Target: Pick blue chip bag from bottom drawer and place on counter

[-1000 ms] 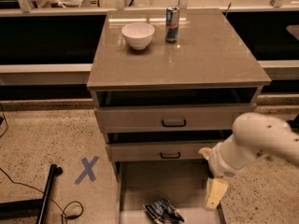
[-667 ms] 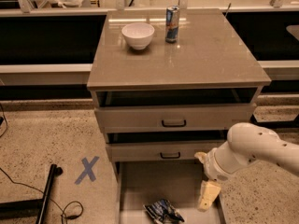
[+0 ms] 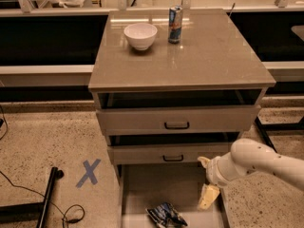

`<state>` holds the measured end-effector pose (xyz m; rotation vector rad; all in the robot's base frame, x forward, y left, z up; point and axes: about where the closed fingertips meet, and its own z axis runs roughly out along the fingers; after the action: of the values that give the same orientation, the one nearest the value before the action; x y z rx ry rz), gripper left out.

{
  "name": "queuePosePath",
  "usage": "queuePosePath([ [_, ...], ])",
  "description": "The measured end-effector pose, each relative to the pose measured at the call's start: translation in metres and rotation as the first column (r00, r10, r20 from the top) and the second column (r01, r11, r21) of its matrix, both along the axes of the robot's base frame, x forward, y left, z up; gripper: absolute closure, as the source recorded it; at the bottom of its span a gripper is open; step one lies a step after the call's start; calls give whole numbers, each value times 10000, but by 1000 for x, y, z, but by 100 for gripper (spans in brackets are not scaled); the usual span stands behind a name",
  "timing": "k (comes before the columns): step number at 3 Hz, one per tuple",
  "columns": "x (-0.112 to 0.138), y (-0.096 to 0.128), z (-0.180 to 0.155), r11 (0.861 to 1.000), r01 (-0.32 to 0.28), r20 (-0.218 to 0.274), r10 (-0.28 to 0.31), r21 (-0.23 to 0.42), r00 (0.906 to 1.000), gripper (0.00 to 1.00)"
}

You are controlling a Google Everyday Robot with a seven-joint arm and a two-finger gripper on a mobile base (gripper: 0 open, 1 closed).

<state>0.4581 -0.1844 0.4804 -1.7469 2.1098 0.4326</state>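
The blue chip bag (image 3: 165, 215) lies crumpled on the floor of the open bottom drawer (image 3: 152, 184), near its front. My gripper (image 3: 206, 179) hangs over the right side of that drawer, to the right of the bag and a little above it. Its pale fingers (image 3: 209, 196) are spread apart with nothing between them. The white arm (image 3: 256, 160) reaches in from the right. The counter (image 3: 204, 56) is the glossy top of the cabinet.
A white bowl (image 3: 140, 35) and a blue-silver can (image 3: 175, 24) stand at the back of the counter. The two upper drawers (image 3: 176, 120) are slightly open. A blue tape X (image 3: 89, 172), a black stand (image 3: 47, 201) and a cable lie on the floor to the left.
My arm has moved left, bringing the gripper further over the bottom drawer and closer to the chip bag. The bag has not moved.
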Motion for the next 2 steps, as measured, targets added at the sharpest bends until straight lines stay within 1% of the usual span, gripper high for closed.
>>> queuePosePath([
  [1,41,-11,-34,9868,605,1407,-819,1500,9867,0],
  [2,50,-16,-82,9682,45,1762,-501,2500,9831,0],
])
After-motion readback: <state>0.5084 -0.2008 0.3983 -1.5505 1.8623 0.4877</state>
